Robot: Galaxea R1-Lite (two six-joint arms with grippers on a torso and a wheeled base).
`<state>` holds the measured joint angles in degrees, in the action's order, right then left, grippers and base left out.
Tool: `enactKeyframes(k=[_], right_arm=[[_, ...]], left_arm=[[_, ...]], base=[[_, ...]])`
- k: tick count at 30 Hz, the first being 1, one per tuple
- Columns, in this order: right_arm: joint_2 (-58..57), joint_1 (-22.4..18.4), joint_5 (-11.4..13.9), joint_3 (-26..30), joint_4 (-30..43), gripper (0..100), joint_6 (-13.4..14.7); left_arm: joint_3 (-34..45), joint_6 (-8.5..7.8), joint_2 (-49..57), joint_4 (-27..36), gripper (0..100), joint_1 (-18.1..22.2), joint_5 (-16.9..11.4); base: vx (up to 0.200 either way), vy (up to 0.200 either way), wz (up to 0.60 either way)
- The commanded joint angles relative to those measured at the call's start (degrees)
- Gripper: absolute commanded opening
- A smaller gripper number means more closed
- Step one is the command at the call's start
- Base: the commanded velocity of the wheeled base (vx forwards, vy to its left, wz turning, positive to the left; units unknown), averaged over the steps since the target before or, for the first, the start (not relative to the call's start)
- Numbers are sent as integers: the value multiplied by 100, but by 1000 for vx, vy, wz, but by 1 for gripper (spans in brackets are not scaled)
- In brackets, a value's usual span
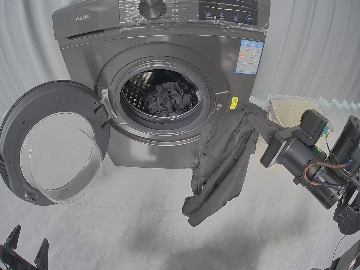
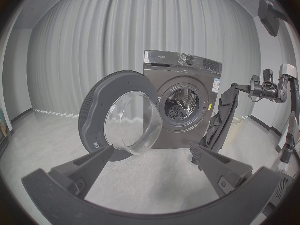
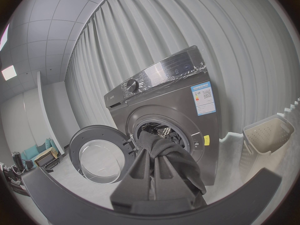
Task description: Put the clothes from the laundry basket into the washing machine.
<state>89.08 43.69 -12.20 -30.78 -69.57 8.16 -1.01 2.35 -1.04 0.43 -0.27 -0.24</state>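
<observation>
Grey garment (image 1: pixel 221 158): dark grey cloth is hanging in the air from its top edge and drooping in long folds in front of the machine's lower right corner. It is lying in neither the basket nor the drum. Whether its lowest fold is touching the floor I cannot tell.
Right gripper (image 1: pixel 251 116): its two fingers are pressing together on a bunched fold at the top of the garment, with cloth spilling over the fingertips. It is hovering just right of the drum opening, near the level of the lower rim.
Clothes in the drum (image 1: pixel 168 98): a dark crumpled heap is lying at the bottom of the drum, behind the open porthole.
Washing machine (image 1: pixel 86 27): a grey front-loader is standing with its back to the curtain, and clear plastic film is clinging to its control panel.
Door (image 1: pixel 52 143): it is standing wide open on the machine's left, hinged beside the porthole, with its glass bowl bulging outwards.
Laundry basket (image 1: pixel 292 109): a cream perforated basket is sitting on the floor just right of the machine, partly behind the right arm.
Left gripper (image 1: pixel 30 235): its fingers are standing wide apart and gripping nothing. It is hanging low, well apart from the machine, and pointing towards the open door.
Floor (image 1: pixel 123 222): pale grey and smooth, it is stretching out under everything.
Curtain (image 1: pixel 318 38): pale pleats are hanging behind the machine.
</observation>
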Motion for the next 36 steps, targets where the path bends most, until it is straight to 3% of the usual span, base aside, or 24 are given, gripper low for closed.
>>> enactKeyframes(k=[1, 10, 19, 26, 28, 36], right_arm=[[66, 17, -1, -16, -4, 0, 11], [110, 8, -10, -16, -4, 0, 37], [145, -1, -10, -7, -4, 0, 55], [321, 17, -19, -16, -4, 0, 63], [444, 25, -1, -60, 5, 0, 37], [795, 219, -28, -481, 5, 0, 46]], left_arm=[[84, 2, 86, 1, 100, 0, -2], [84, 2, 86, 1, 100, 0, -2], [84, -7, 86, -8, 100, 0, -2], [92, -103, 95, -25, 100, 0, -2], [92, -209, 104, -16, 100, 9, -2], [92, -235, 104, -16, 100, 27, -2]], base=[[0, 0, 0], [0, 0, 0], [0, 200, 0], [0, 0, 0], [0, 0, 0], [0, 0, 0]])
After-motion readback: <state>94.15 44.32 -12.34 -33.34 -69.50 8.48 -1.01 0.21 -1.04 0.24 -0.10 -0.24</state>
